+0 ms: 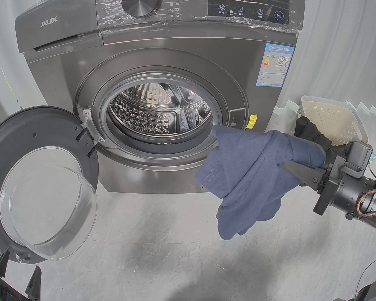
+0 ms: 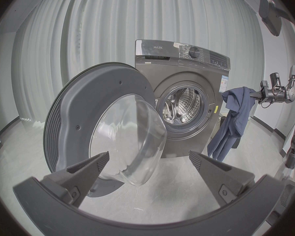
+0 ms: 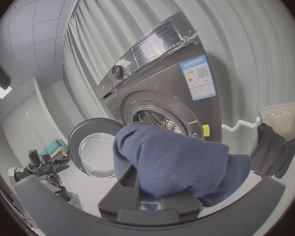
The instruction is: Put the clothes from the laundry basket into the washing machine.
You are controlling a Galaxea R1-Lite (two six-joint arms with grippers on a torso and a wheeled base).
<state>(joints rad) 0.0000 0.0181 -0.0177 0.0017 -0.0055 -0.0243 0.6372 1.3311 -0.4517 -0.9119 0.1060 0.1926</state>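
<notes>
A grey washing machine stands ahead with its round door swung wide to the left and the steel drum bare. My right gripper is shut on a blue garment, which hangs in the air just right of and below the drum opening. The cloth drapes over the fingers. A cream laundry basket stands at the right of the machine with a dark garment draped over its rim. My left gripper stands open, low at the left, facing the door.
The open door juts out over the floor at the left. Pale curtains hang behind the machine. Grey floor lies bare in front of the machine.
</notes>
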